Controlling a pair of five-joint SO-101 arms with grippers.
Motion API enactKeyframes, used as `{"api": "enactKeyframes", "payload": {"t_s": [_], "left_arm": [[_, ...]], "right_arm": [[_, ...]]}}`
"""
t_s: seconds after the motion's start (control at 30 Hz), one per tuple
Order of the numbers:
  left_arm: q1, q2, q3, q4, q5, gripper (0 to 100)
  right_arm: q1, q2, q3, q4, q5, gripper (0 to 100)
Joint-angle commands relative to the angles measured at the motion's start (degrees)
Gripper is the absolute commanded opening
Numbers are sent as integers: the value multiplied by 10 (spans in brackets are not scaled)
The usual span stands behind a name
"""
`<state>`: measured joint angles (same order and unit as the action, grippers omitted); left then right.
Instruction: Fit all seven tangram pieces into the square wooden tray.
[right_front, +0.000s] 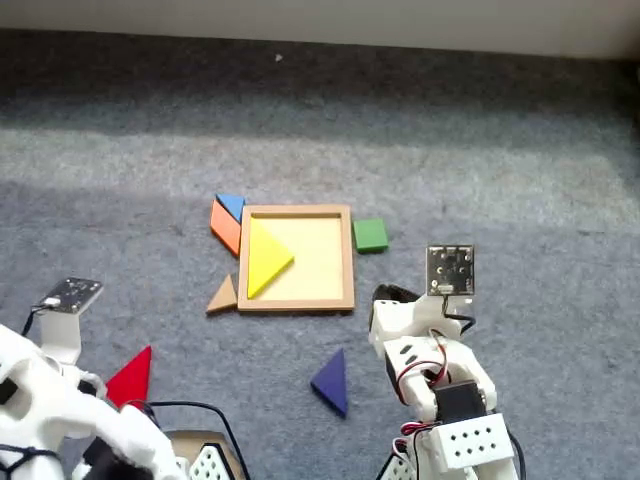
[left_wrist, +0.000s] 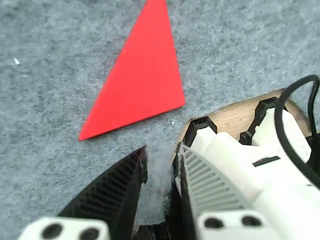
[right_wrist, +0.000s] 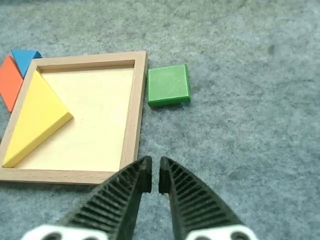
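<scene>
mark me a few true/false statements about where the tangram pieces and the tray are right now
1. The yellow triangular piece lies inside the square wooden tray. True.
2. The green square block sits inside the tray. False: it lies on the grey carpet just outside one rim, on the side away from the yellow piece.
3. The red triangular piece lies on the carpet, well outside the tray. True.
4. The right gripper holds the dark blue triangular piece. False: nothing is between its fingers, and that piece lies on the carpet apart from the tray.
</scene>
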<state>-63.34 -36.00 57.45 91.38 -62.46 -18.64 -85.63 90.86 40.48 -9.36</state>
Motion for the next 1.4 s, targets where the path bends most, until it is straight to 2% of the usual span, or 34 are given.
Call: {"api": "enactKeyframes", "payload": {"t_s": [0.0, 0.17, 0.33, 0.5, 0.63, 0.73, 0.87, 1.0, 1.17, 1.3, 1.37], "left_arm": [[-15, 107, -3, -58, -17, 115], [-12, 222, -8, -112, -19, 114], [-8, 255, -28, -159, -16, 114], [50, 261, -23, -208, -7, 114], [125, 260, -28, -238, 91, 115], [208, 257, -28, -249, 150, 115], [327, 257, -49, -245, 244, 115], [394, 255, -99, -222, 322, 115], [411, 255, -176, -154, 328, 115], [403, 255, -228, -149, 329, 117], [402, 255, -254, -150, 353, 119]], "right_arm": [[3, -7, 0, -14, 6, 44], [4, -7, 0, -14, 6, 44], [4, -7, 0, -14, 6, 44], [4, -7, 0, -14, 6, 44], [4, -7, 0, -14, 6, 44], [4, -7, 0, -14, 6, 44], [4, -7, 0, -14, 6, 44], [4, -7, 0, -14, 6, 44], [4, -7, 0, -14, 6, 44], [4, -7, 0, -14, 6, 44], [4, -7, 0, -14, 6, 44]]}}
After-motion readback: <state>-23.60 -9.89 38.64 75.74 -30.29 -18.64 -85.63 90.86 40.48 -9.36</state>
